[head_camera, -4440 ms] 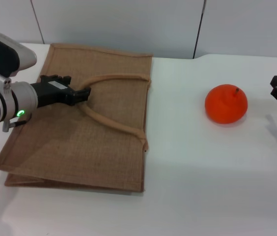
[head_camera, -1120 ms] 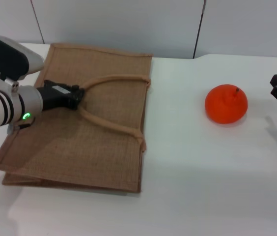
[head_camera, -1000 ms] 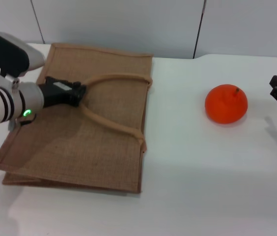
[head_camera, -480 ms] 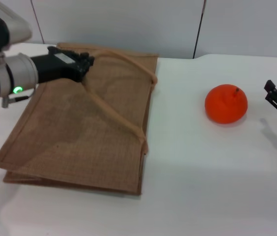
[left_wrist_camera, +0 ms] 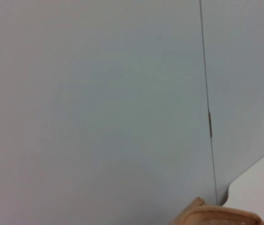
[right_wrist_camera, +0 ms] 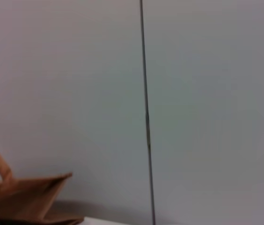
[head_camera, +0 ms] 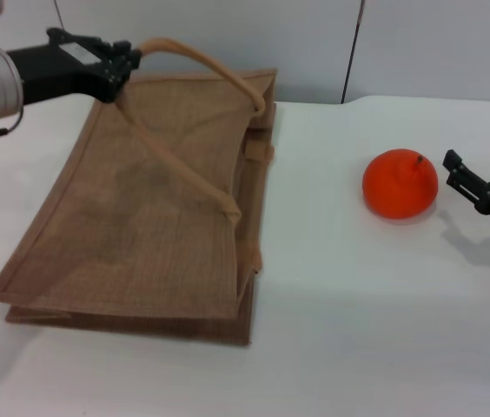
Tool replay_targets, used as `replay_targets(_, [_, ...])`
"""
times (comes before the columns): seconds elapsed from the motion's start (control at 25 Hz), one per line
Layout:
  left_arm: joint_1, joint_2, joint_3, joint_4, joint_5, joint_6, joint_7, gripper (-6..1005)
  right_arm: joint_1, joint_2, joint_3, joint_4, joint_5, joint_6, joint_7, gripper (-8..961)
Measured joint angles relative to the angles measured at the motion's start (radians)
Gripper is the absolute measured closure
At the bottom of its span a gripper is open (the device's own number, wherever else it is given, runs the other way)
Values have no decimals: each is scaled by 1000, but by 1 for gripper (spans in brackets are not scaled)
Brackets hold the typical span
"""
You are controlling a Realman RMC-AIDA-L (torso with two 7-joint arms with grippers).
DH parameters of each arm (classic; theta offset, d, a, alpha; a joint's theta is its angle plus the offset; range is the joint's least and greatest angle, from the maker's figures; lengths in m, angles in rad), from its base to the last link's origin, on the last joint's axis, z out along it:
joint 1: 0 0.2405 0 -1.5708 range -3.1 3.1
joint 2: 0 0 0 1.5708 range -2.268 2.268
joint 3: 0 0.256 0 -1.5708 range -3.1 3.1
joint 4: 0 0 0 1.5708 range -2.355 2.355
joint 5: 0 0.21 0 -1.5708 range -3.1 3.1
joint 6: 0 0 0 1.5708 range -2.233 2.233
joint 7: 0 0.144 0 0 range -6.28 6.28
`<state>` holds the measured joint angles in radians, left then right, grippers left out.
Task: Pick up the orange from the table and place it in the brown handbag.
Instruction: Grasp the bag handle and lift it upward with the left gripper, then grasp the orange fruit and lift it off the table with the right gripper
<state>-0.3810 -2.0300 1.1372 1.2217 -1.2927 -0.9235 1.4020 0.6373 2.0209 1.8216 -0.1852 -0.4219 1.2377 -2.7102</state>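
The left gripper [head_camera: 116,68] is clenched on a rope handle [head_camera: 197,61], tenting the brown handbag [head_camera: 149,208]; a slip would collapse its mouth. The right gripper [head_camera: 480,182], released, could nudge the orange [head_camera: 400,183] resting on the surface [head_camera: 358,330]

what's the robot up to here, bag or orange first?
Bag first. The left hand is shut on a rope handle of the brown handbag and holds it up at the far side, so the bag's upper panel is raised while its base rests on the white table. The orange sits untouched on the table to the bag's right. The right hand is open just beside the orange, not touching it.
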Motion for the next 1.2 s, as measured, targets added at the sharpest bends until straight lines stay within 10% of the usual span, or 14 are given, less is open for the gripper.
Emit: replay_targets(1.2, [-17, 2, -160, 370, 129, -215, -162, 879, 43, -5, -138, 7, 0, -34, 134, 80])
